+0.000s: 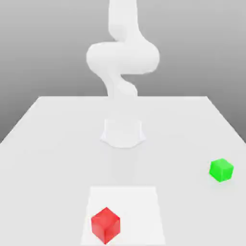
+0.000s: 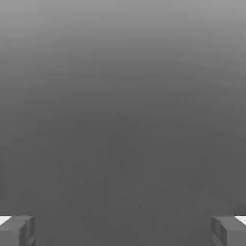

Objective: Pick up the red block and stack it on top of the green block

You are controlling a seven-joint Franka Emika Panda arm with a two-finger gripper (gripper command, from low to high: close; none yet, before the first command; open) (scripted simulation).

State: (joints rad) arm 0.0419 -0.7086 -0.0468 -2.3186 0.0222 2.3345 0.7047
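Red block (image 1: 105, 225) on table, near front; green block (image 1: 221, 170) well apart, toward exterior view's right.

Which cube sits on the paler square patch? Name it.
The red block; the green block sits off the patch, toward the exterior view's right.

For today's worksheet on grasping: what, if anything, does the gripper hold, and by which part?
Nothing. The gripper is open with nothing between its fingers; the red block and green block sit apart on the table.
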